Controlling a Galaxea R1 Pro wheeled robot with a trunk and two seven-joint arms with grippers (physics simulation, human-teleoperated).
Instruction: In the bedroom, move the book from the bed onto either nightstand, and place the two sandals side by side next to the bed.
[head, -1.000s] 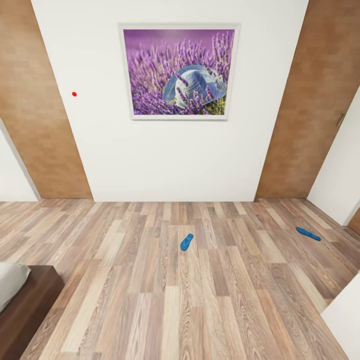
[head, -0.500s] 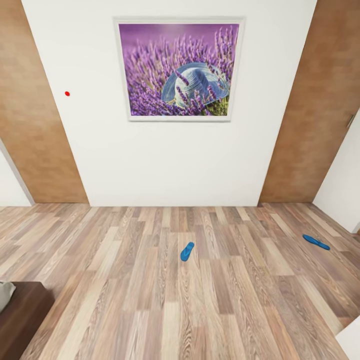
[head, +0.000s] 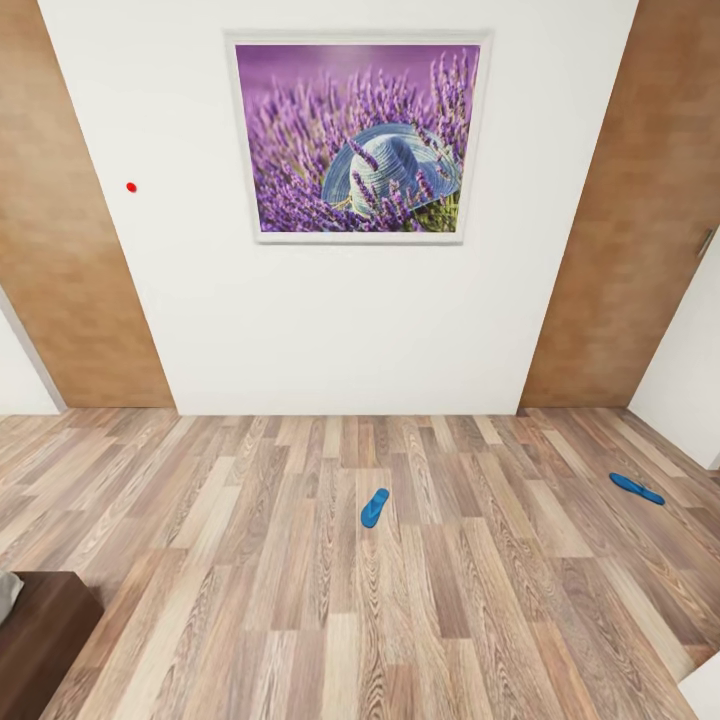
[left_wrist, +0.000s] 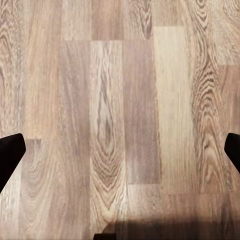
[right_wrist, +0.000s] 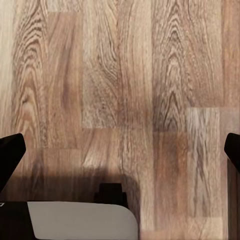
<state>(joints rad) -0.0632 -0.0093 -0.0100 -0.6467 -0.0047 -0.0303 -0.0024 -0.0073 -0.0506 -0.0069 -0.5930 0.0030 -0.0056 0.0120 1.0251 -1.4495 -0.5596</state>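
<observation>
Wood-plank floor (head: 300, 560) holds two sandals (head: 374, 507) well apart; bed (head: 40, 630) cropped.

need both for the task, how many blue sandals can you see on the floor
2. One bright blue flip-flop sandal lies mid-floor, below the lavender painting. The other blue flip-flop lies far off to the right, near the white wall. They are well apart, neither beside the dark brown bed frame.

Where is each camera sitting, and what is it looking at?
Head view: up on the robot's head, looking forward and down at the wall picture, two sandals on the floor and the bed corner; no arms in sight.
Left wrist view: by the left claw, facing bare floor planks; dark fingertips at both edges.
Right wrist view: by the right claw, facing planks too.
All share the wood floor.
</observation>
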